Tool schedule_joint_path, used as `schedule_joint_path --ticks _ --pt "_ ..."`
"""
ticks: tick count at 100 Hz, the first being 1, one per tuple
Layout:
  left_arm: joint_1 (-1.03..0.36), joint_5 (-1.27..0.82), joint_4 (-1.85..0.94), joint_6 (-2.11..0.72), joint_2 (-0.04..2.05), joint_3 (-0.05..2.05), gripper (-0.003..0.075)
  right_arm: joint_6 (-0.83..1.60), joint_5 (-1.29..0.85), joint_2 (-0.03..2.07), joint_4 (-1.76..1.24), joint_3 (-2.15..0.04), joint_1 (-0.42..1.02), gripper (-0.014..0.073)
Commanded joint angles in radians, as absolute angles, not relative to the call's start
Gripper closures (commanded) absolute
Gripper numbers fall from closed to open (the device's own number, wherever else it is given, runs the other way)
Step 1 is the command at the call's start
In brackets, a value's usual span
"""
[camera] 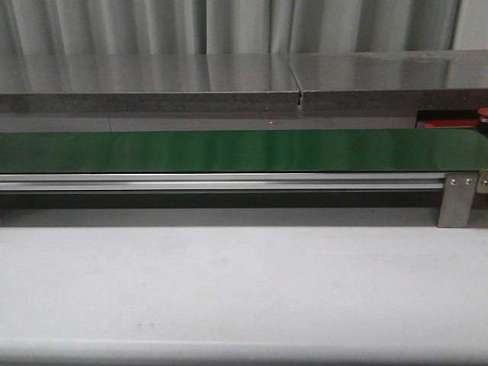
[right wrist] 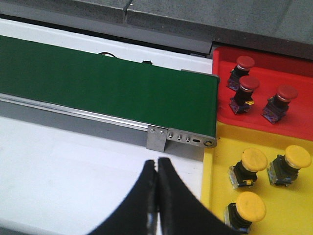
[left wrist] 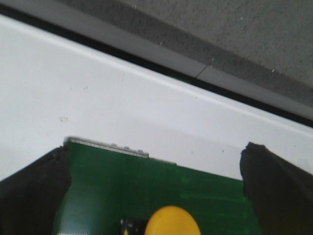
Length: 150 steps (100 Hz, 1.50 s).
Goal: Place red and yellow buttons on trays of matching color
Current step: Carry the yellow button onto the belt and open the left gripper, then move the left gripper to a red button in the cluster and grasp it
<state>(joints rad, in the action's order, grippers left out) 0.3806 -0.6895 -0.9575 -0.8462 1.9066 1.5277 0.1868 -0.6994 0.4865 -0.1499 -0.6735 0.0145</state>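
In the left wrist view my left gripper [left wrist: 156, 148] is open, its fingers [left wrist: 34, 191] wide apart over the end of the green belt [left wrist: 195, 196]. A yellow button [left wrist: 173, 221] sits on the belt between them, cut off by the picture's edge. In the right wrist view my right gripper [right wrist: 157, 161] is shut and empty above the white table. The red tray [right wrist: 298, 68] holds three red buttons [right wrist: 249, 84]. The yellow tray [right wrist: 293, 210] beside it holds three yellow buttons [right wrist: 254, 159]. Neither gripper shows in the front view.
The long green belt [camera: 229, 150] runs across the front view on an aluminium rail [camera: 229, 181], with a metal bracket [camera: 457, 200] at its right end. A strip of the red tray [camera: 450, 123] shows behind that end. The white table [camera: 229, 290] lies in front.
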Motion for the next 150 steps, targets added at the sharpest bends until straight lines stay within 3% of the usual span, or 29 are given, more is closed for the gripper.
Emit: schedule_joint_path --ticks 1,31,63,150 --pt "0.398 -0.664 -0.965 -0.849 1.843 1.593 0.0068 0.186 -0.634 0.489 -0.145 -0.696 0.012 0.0660" --pt "0.426 -0.518 -0.794 -0.845 1.883 1.624 0.0068 0.186 -0.634 0.489 -0.145 -0.696 0.012 0.0660" --pt "0.488 -0.376 -0.803 -0.845 1.999 1.626 0.0068 0.186 -0.634 0.489 -0.145 -0.696 0.012 0.0660" --pt "0.512 -0.403 -0.880 -0.845 2.322 1.915 0.0087 0.186 -0.634 0.489 -0.145 -0.696 0.012 0.0660"
